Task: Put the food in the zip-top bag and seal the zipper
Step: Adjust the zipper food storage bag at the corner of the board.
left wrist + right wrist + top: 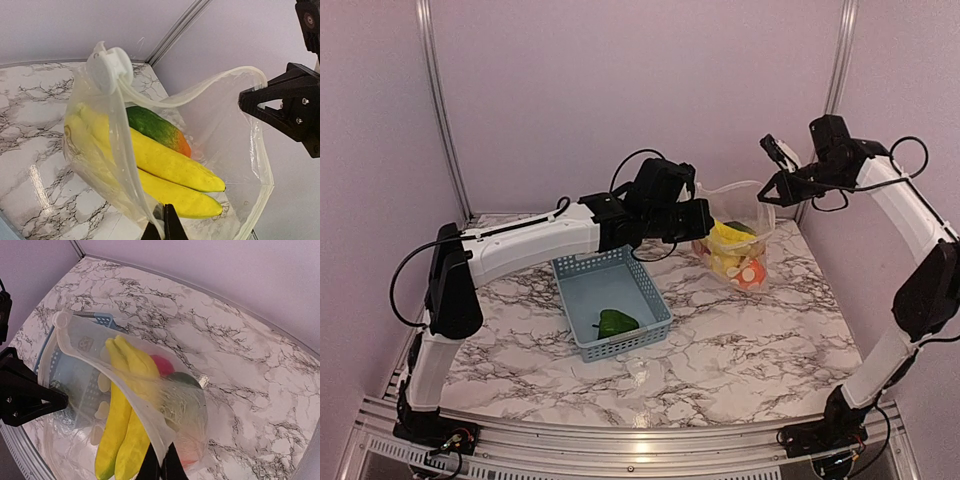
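Left tool (703,222) and right tool (767,192) both clamped closed, arms raised, extended toward each other.

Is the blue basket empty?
No, one green toy vegetable lies in the basket.

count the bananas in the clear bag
2. Both lie side by side inside the zip-top bag: the upper banana against the green-orange piece, the lower banana just below. A third may hide behind them.
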Robot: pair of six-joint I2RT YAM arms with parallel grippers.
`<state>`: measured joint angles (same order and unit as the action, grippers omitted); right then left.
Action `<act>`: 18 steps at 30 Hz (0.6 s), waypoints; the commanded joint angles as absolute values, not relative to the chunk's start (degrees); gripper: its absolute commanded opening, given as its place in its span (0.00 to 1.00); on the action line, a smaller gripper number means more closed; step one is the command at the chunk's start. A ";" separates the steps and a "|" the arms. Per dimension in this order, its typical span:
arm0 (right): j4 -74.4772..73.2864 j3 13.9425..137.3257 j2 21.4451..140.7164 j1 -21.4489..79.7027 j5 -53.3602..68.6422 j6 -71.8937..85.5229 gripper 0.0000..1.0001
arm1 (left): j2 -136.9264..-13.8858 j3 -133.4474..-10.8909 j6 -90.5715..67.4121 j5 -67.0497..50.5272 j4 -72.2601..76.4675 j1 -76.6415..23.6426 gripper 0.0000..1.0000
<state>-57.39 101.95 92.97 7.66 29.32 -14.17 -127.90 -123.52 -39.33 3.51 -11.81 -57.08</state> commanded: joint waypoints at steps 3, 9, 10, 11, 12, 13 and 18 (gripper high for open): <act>-52.87 97.09 93.56 7.74 30.67 -13.27 0.00 | -129.72 -121.61 -34.20 -0.54 -10.00 -54.08 0.26; -50.76 94.58 93.33 7.64 32.34 -12.48 0.00 | -118.41 -108.84 -23.19 -0.76 -14.10 -53.96 0.69; -50.65 94.31 93.21 7.69 32.49 -12.48 0.00 | -116.23 -105.57 -22.58 1.50 -15.40 -54.04 0.71; -50.51 93.97 93.03 7.67 32.64 -12.48 0.00 | -114.17 -102.63 -22.56 4.71 -17.02 -54.05 0.73; -50.35 93.55 92.75 7.63 32.92 -12.48 0.00 | -112.24 -99.89 -22.79 5.88 -18.48 -54.00 0.75; -50.16 93.09 92.54 7.61 33.14 -12.47 0.00 | -110.62 -97.18 -22.81 7.28 -19.95 -54.01 0.76; -49.23 91.19 91.59 7.64 33.62 -12.56 0.00 | -105.86 -87.50 -25.70 9.70 -27.45 -54.06 0.82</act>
<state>-51.79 91.85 93.73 7.66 31.83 -13.08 -108.75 -93.12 -25.39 6.09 -18.65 -53.95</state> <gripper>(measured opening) 0.004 0.806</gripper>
